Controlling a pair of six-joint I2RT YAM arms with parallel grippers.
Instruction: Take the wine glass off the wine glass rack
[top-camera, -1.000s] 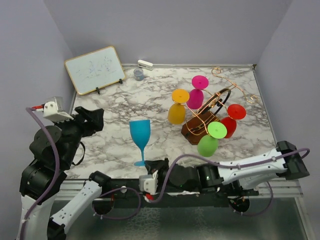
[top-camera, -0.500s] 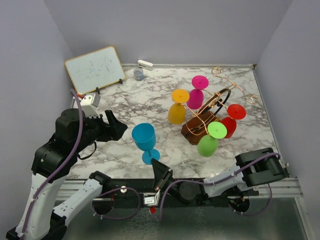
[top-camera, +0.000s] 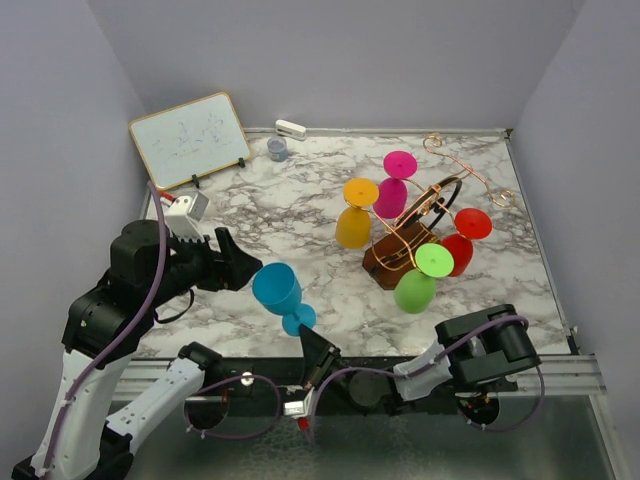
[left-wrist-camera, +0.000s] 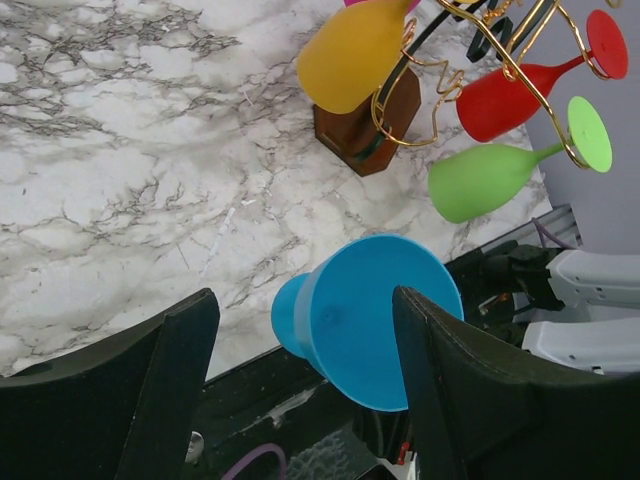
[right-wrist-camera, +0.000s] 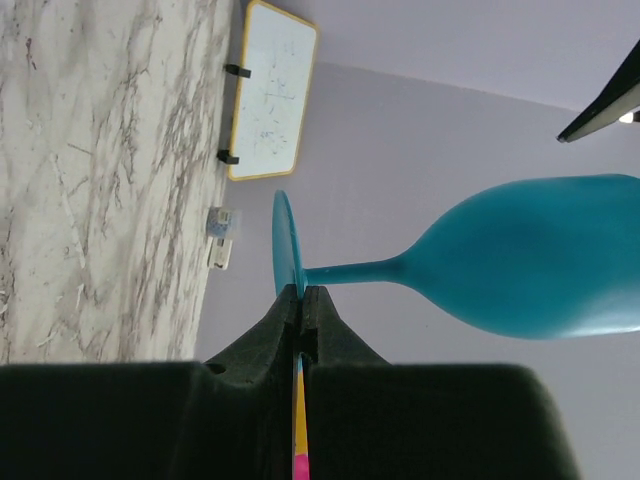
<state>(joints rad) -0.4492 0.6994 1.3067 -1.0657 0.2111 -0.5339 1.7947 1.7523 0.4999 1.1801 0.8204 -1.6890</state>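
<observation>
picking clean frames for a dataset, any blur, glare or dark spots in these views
top external: even soft light, faint shadows, all sharp; left wrist: blue glass crisp, left claw near-black; right wrist: glass crisp, right claw a dark mass; no glare

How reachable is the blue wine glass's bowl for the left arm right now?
Probably reachable: the left gripper is open with the blue wine glass right ahead, nothing between; the right gripper pinches only its foot.

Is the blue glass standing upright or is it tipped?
Tipped: the blue glass leans toward the left gripper, and the right gripper pinches its foot.
</observation>
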